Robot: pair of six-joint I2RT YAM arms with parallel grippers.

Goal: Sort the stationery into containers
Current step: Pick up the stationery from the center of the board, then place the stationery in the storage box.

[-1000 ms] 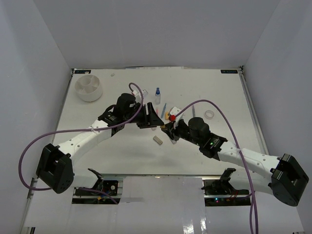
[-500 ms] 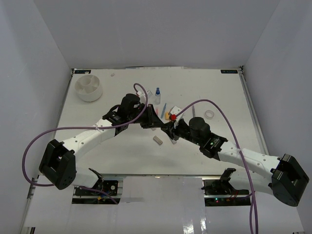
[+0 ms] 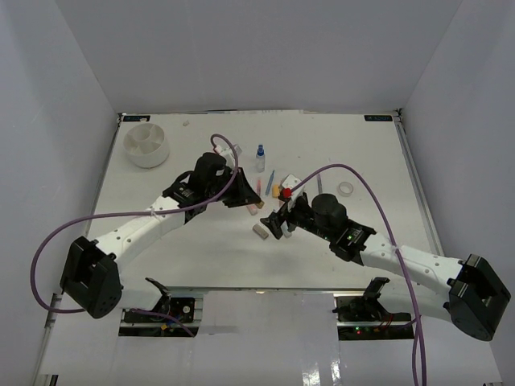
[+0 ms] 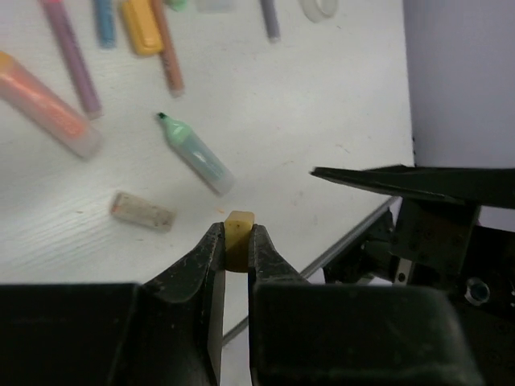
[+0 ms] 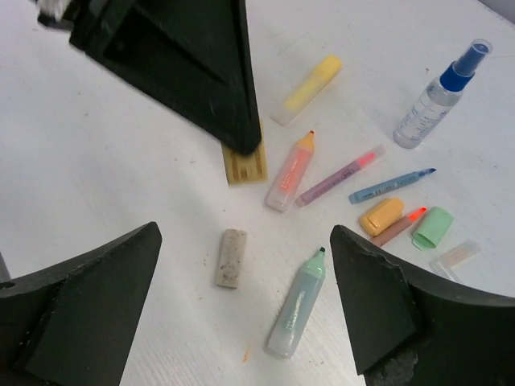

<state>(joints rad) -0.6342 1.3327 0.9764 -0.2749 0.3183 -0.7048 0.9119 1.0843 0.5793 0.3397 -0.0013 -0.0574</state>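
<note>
Stationery is seen gathered at mid-table, between the two grippers and well apart from the white tub [image 3: 146, 146], which stands at the far left corner with its inner dividers showing.

Three stubby markers are counted: a yellow marker [image 5: 306, 88], a pink marker [image 5: 291, 171] and a pale green marker [image 5: 296, 304]. Four thin pens lie beside them: a purple pen [image 5: 338, 177], a blue pen [image 5: 392, 185], an orange pen [image 5: 400, 226] and a greyish-purple pen. One blue-capped clear bottle [image 5: 437, 95] is found at the far edge of the group, and one tape ring [image 3: 346, 188] off to the right.

Two erasers are counted. The speckled grey eraser [image 5: 232, 257] lies flat on the table [image 3: 201, 249]. The yellow eraser block [image 4: 240, 225] is clamped between the fingers of the left gripper [image 4: 234, 245], whose black finger partly covers it in the right wrist view.

The right gripper [image 3: 278, 223] is held just beside, over the speckled grey eraser, its jaws spread wide with nothing gripped.
</note>
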